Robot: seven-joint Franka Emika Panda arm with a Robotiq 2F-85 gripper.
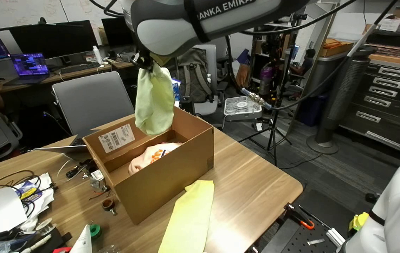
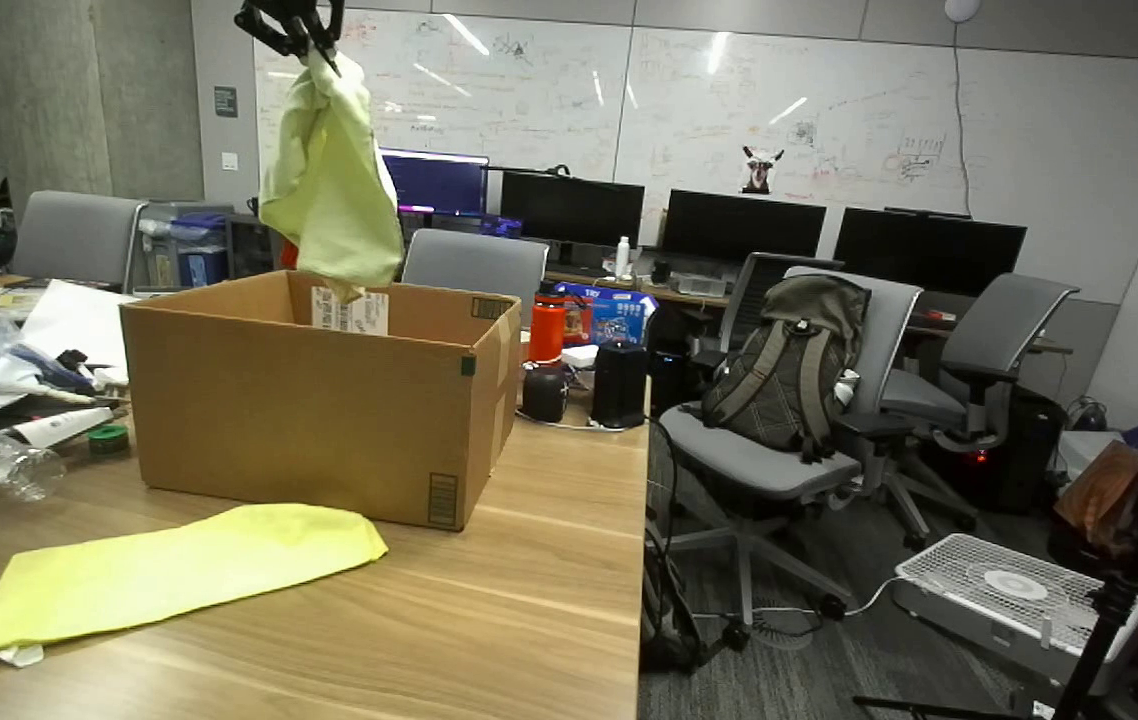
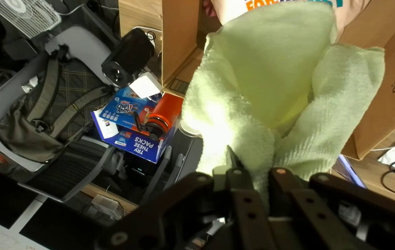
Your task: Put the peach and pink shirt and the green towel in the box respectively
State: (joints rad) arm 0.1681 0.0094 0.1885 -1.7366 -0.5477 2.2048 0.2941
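A pale yellow-green cloth, the green towel (image 1: 154, 102), hangs from my gripper (image 1: 147, 65) over the opening of the cardboard box (image 1: 172, 179). The gripper (image 2: 317, 52) is shut on the towel's top, and the towel (image 2: 334, 190) drapes down close to rim height. In the wrist view the towel (image 3: 280, 62) spreads out beyond the fingers, and folds hide part of the tips. Inside the box lies the peach and pink shirt (image 1: 152, 156), crumpled, with orange print facing up; the wrist view shows some of the shirt (image 3: 232, 8) past the towel.
A brighter yellow cloth (image 1: 189, 214) lies flat on the table in front of the box. Cables, papers and small parts crowd one side of the box. An orange bottle (image 2: 547, 325), snack boxes (image 2: 619, 315) and a black speaker-like object (image 2: 619, 385) stand on its opposite side.
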